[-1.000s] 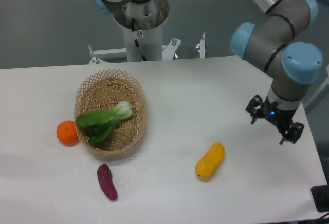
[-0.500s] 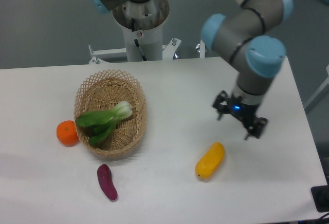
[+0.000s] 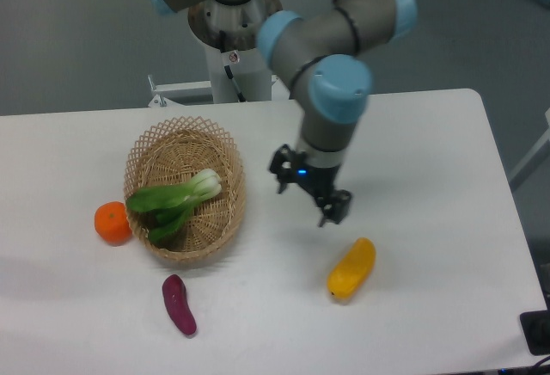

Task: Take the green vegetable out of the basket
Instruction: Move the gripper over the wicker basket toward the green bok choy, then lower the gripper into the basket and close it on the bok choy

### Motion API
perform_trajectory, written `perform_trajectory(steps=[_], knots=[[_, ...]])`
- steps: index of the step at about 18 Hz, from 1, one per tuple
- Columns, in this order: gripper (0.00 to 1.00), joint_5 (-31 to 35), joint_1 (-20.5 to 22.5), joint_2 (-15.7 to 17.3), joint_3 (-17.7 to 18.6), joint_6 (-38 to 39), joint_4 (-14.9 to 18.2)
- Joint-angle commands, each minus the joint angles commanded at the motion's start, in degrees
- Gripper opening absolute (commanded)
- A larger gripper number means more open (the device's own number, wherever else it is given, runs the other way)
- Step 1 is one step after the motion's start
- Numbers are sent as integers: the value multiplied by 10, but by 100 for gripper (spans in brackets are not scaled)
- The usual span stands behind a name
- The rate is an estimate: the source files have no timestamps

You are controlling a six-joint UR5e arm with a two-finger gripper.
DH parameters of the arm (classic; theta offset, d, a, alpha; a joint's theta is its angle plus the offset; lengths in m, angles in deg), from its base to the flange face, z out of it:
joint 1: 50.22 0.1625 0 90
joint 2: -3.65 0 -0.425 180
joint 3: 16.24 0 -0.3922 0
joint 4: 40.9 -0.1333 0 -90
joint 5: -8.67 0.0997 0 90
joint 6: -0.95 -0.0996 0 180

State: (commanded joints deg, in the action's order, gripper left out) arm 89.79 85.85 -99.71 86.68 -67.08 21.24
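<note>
Overhead, the gripper (image 3: 309, 193) (fingers apart, empty) hangs above the white table (image 3: 430, 160), grey floor behind.

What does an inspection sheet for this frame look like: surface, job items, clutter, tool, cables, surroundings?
Surface: white table, no spills seen.
Job's things: bok choy lies in the basket, stalk end toward the right; untouched.
Clutter: orange against the basket's left side; sweet potato in front of the basket; yellow fruit front right.
Grippers: tool open and empty, above the table between basket and yellow fruit.
Cables: a black cable runs down the arm's pedestal.
Surroundings: grey floor behind the table; dark object at the bottom right corner.
</note>
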Motion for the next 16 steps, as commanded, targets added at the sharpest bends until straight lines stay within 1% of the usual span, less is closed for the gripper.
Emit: perform_trajectory(steps=[3,5,6,8,11,13,16], knots=[[100,4,-37,10,23,19,2],[100,4,-68,13,40,56,-2],[100,3,-83,14,43,73,-3],[100,5,-107,14,48,82,-2],[100,5,-122,13,62,83,-4],[100,5,-123,7,70,83,-6],[100,6,-126,-4,73,84,-12]])
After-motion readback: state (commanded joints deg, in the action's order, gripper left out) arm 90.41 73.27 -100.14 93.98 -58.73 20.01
